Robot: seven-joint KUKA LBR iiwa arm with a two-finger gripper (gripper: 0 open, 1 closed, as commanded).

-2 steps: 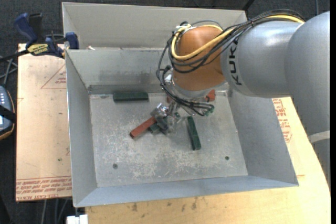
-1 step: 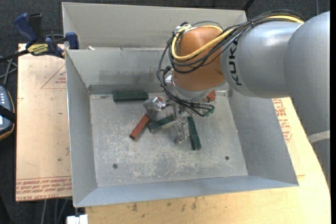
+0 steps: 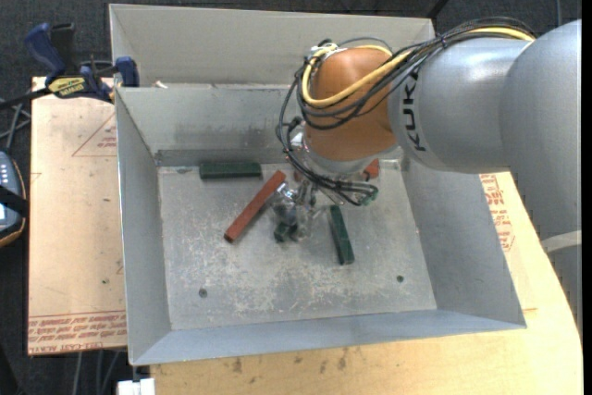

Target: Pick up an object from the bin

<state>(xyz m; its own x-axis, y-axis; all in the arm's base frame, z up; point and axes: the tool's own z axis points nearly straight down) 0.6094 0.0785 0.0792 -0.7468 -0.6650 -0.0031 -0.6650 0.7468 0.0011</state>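
Observation:
My gripper point(image 3: 289, 225) reaches down into the middle of the bin, close to the floor. It stands between two bars. A red-brown bar point(image 3: 255, 207) lies slantwise just to its left, the upper end close to the gripper. Just to its right lies a dark green bar point(image 3: 342, 237), pointing nearly towards the front of the bin. I see nothing held in the gripper.
Another dark green bar point(image 3: 230, 169) lies flat along the back wall at the left. A small orange-red piece point(image 3: 371, 169) peeks out under the arm's orange cover at the back right. The arm and its cables hang over the bin's back right.

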